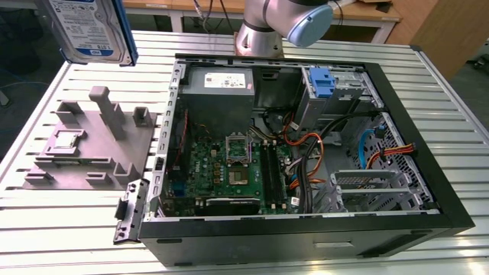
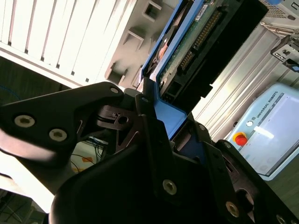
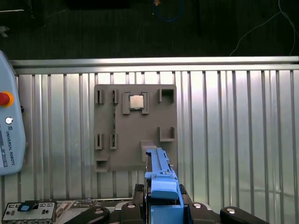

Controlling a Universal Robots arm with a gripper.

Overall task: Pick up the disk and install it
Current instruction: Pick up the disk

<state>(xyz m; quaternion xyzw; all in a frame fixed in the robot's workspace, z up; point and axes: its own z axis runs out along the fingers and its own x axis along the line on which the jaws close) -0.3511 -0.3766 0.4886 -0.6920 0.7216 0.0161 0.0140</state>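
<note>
**Disk in the air, clamped in the gripper**

You have the disk (image 1: 88, 28) held high above the grey fixture plate (image 1: 84, 149), to the exterior view's left of the open computer case (image 1: 428, 172). In the second wrist view the gripper (image 2: 159, 109) is closed on its blue carrier edge.

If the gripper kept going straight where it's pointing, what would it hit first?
Probably the grey fixture plate below; the disk being carried would touch it first. Depth is unclear.
</note>
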